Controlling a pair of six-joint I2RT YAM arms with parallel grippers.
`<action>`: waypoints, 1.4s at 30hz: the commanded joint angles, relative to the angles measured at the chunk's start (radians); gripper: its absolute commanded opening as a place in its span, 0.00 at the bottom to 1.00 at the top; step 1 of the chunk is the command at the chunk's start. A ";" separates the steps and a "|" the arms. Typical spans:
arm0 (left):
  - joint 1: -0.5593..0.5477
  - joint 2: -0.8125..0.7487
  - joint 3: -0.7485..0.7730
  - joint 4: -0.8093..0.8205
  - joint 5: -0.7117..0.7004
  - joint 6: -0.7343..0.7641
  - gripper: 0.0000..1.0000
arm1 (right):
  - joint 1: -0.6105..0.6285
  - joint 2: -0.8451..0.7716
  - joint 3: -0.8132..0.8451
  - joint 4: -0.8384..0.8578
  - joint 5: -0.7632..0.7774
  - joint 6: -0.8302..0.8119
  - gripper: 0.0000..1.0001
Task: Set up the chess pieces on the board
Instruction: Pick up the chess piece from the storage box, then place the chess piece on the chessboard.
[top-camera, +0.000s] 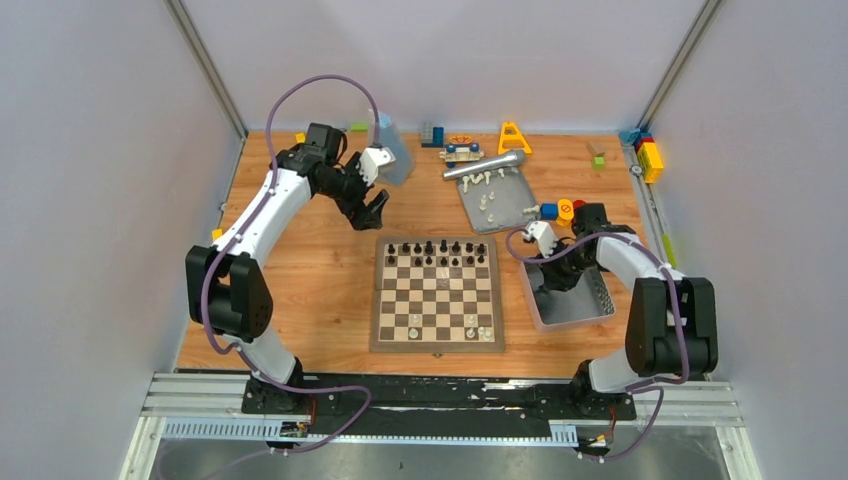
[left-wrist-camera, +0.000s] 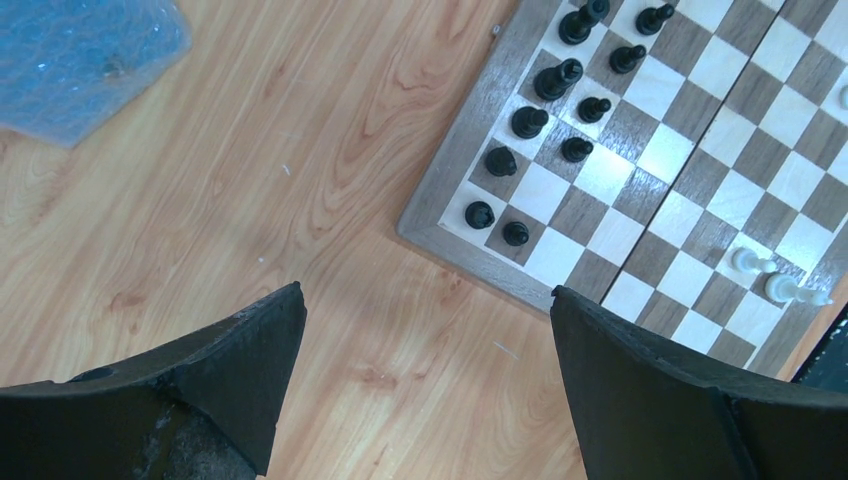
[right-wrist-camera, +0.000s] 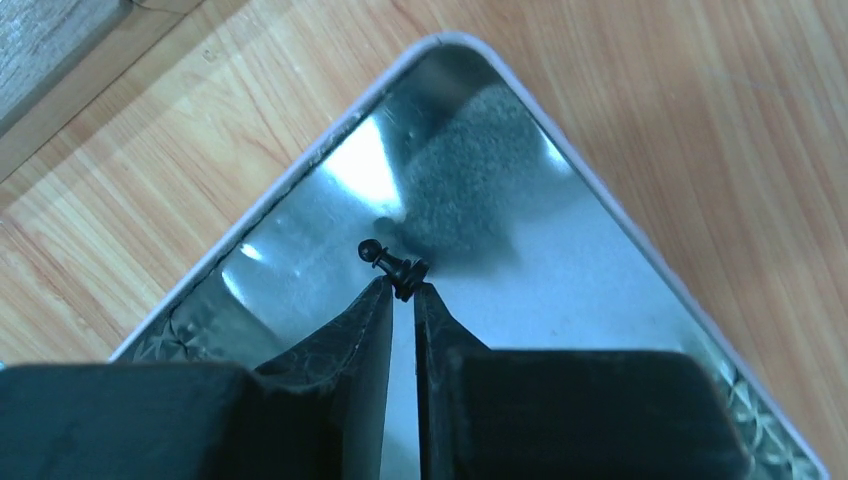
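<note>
One black pawn (right-wrist-camera: 393, 265) lies tilted in a corner of a grey metal tray (right-wrist-camera: 560, 290). Its round head points away from the right gripper (right-wrist-camera: 404, 290), whose fingertips are nearly together and pinch the pawn's base between them. That tray sits on the counter (top-camera: 320, 290) just to the right of the board (top-camera: 437, 293), beside its near-right part.

On the board, black pieces (top-camera: 440, 252) stand upright in two rows along the far edge, one to a square. A few cream pieces (top-camera: 473, 326) stand in two small groups by the near edge. The middle squares are bare.

Past the board's far-right corner lies a second tray (top-camera: 520, 205), set at an angle, with loose cream pieces (top-camera: 488, 190) scattered on it.

The left gripper (top-camera: 368, 212) hangs above bare counter off the board's far-left corner, its jaws spread wide and holding nothing. The left wrist view shows wood grain between its fingers (left-wrist-camera: 240, 350). A blue plastic sheet (left-wrist-camera: 80, 60) lies farther out. Coloured toy blocks (top-camera: 650, 158) sit along the counter's far edge and right side.
</note>
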 joint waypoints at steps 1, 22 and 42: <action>0.000 -0.072 -0.004 0.060 0.061 -0.070 1.00 | -0.050 -0.075 0.052 -0.055 -0.025 0.045 0.00; -0.279 -0.082 0.008 0.295 0.090 -0.271 0.94 | 0.124 0.056 0.520 -0.131 -0.508 0.413 0.00; -0.572 -0.008 0.105 0.343 -0.163 -0.056 0.66 | 0.146 0.147 0.496 -0.021 -0.836 0.702 0.00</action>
